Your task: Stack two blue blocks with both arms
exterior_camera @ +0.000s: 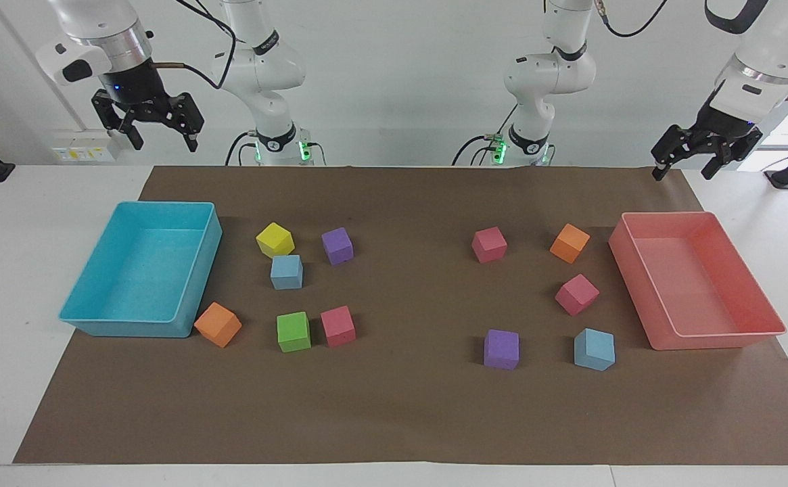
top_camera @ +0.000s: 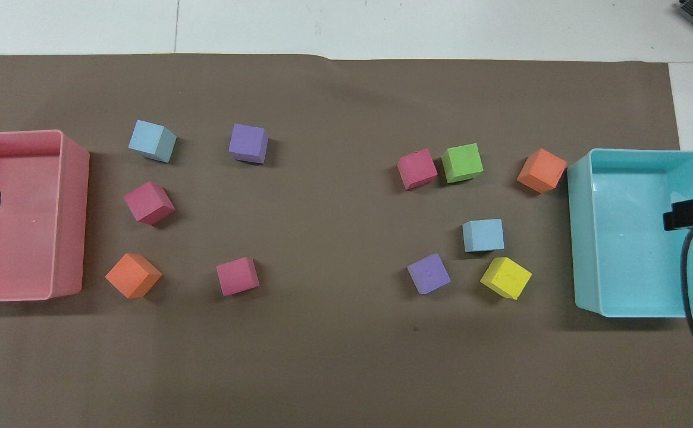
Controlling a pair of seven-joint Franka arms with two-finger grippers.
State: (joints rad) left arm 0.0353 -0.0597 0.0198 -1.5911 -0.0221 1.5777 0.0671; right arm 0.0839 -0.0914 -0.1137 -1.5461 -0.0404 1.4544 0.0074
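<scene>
Facing, we hold both grippers, left (exterior_camera: 684,166) and right (exterior_camera: 160,132), raised, open, empty. Overhead, one blue block (top_camera: 483,235) touches nothing, just beside the yellow cube (top_camera: 505,277); the other block (top_camera: 153,141) lies near the pink tray (top_camera: 72,214).

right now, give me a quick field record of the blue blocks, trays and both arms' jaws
blue block one: on the mat, just beside the yellow cube, toward the right arm's end
blue block two: on the mat beside a purple cube, toward the left arm's end
turquoise tray: holds nothing
pink tray: holds nothing
left gripper: raised over the pink tray, jaws open, holding nothing
right gripper: raised over the turquoise tray, jaws open, holding nothing
stack: not yet begun
</scene>
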